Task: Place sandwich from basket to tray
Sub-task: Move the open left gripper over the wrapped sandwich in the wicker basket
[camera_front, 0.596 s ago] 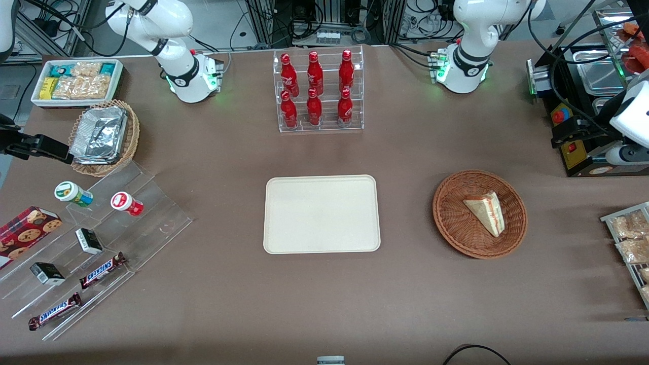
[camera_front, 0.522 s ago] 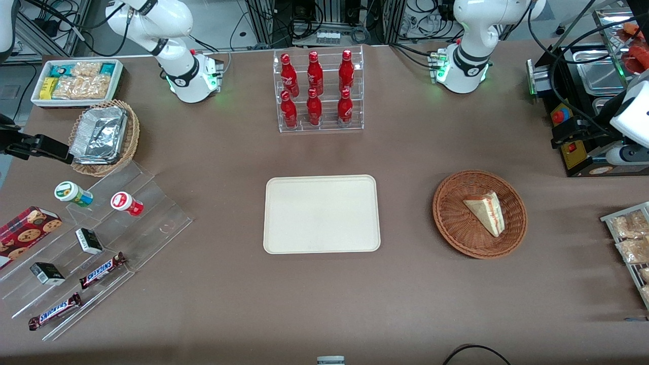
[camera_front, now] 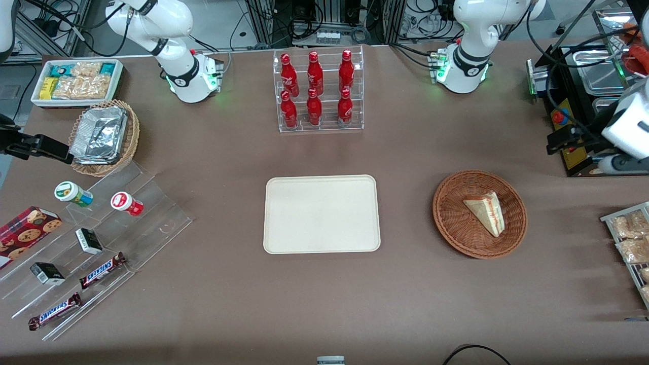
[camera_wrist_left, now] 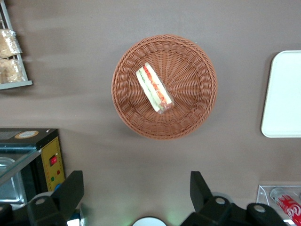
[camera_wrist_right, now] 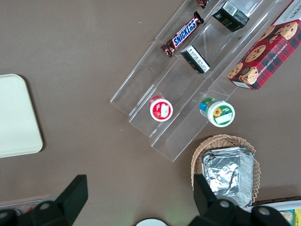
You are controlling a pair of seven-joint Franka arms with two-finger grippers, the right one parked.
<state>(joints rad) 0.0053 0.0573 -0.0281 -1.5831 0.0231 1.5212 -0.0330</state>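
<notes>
Gripper (camera_wrist_left: 134,193) hangs high by the black oven, fingers (camera_wrist_left: 70,188) wide and empty; descend centred over the sandwich (camera_wrist_left: 154,87), straddling its bread faces.

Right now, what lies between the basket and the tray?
Only bare brown tablecloth between basket and tray, per front view; tool open by the oven.

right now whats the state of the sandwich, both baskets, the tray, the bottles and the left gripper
triangular white-bread sandwich: lying in the basket, ungripped
round reddish-brown wicker basket: holds the sandwich
cream-white rectangular tray: nothing on it
left gripper: open, above the table, farther from the front camera than the basket
red bottles: upright in clear rack
tan wicker basket: holds foil trays
</notes>
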